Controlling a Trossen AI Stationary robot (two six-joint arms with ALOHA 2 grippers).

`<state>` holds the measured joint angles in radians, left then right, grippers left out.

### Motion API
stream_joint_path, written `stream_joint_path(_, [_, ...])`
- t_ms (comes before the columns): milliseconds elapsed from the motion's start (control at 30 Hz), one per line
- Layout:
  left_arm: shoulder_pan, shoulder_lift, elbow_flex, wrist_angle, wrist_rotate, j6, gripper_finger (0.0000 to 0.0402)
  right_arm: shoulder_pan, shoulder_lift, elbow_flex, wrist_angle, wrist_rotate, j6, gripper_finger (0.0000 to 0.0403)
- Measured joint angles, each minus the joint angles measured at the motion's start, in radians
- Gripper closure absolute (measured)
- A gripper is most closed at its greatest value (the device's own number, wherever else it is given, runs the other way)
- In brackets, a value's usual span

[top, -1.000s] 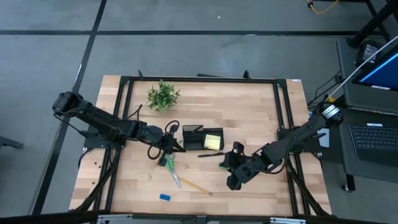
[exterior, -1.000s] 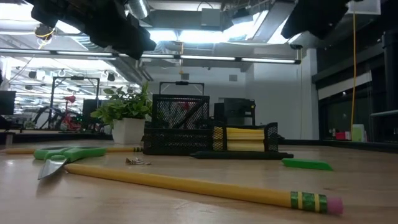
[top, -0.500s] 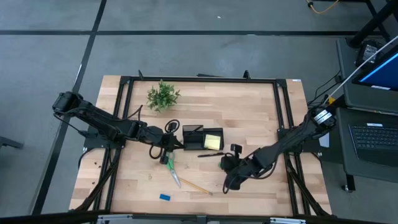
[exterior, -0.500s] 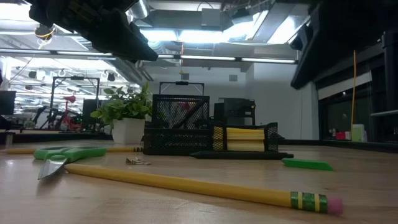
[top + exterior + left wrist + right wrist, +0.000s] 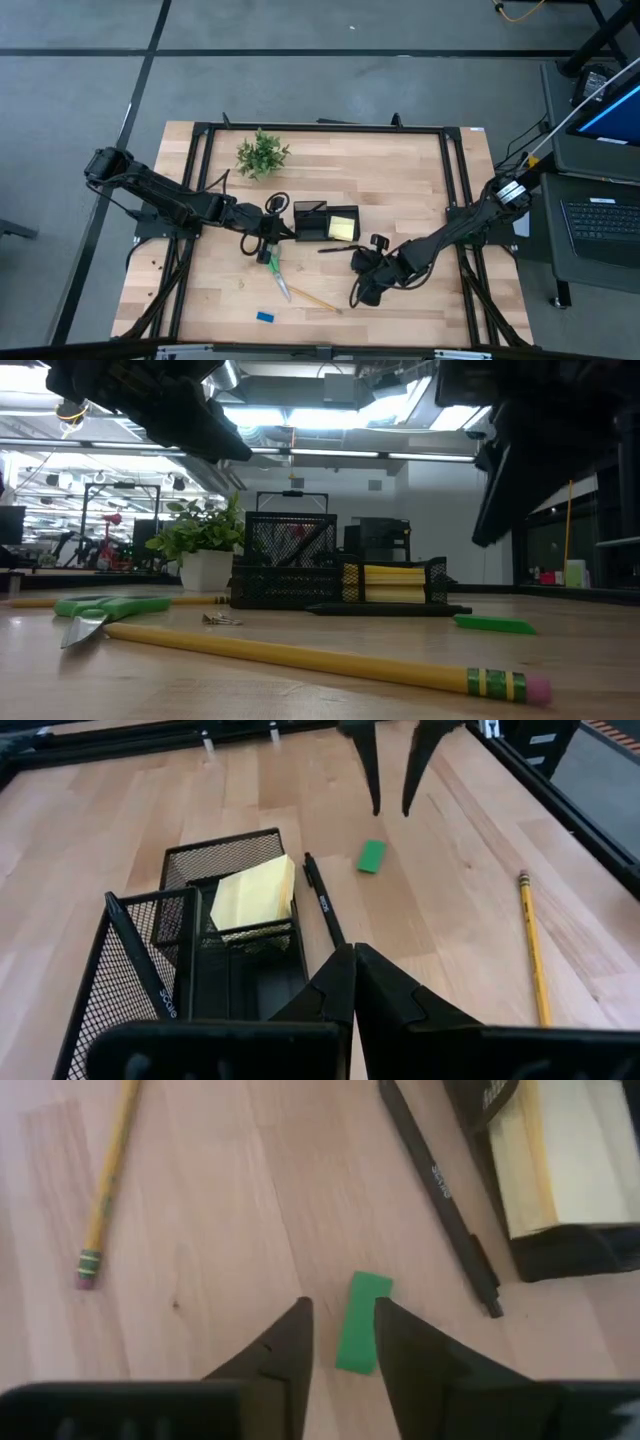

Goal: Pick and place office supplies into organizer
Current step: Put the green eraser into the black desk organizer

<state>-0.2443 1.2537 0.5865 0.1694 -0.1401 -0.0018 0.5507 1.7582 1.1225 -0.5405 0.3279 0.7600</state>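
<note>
The black mesh organizer [image 5: 325, 222] stands mid-table with a yellow sticky-note pad [image 5: 255, 892] in one compartment. Beside it on the wood lie a black pen [image 5: 323, 900] and a small green block [image 5: 362, 1335]. My right gripper [image 5: 345, 1342] hangs open just above the block, pointing steeply down, one finger on either side of the block's near end; the left wrist view shows its fingertips [image 5: 378, 808] clear of the block [image 5: 371, 856]. My left gripper [image 5: 355, 982] is shut on nothing and hovers at the organizer's left side [image 5: 283, 232].
Lying near the front edge are a yellow pencil [image 5: 315, 298], green-handled scissors [image 5: 273, 268] and a small blue block [image 5: 264, 317]. A potted plant [image 5: 262, 153] stands at the far left. Black frame rails [image 5: 455, 190] run along the table's sides.
My right gripper has sunk toward the green block and shifted a little toward the table's left edge, tipping more steeply down; in the low view its dark bulk has come down into the picture at the right. The things on the table have not moved.
</note>
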Motion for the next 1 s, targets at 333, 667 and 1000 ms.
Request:
stream_joint_path(333, [0.000, 0.000, 0.000, -0.012, 0.000, -0.004, 0.0400, -0.010, 0.093, 0.000, 0.020, -0.017, -0.005, 0.0233])
stream_joint_path(667, [0.000, 0.000, 0.000, -0.010, 0.000, -0.011, 0.0400, -0.064, 0.115, 0.000, 0.028, -0.086, -0.001, 0.0231])
stream_joint_path(1000, [0.000, 0.000, 0.000, -0.014, 0.000, -0.012, 0.0399, -0.096, 0.115, 0.000, 0.020, -0.137, -0.001, 0.0231])
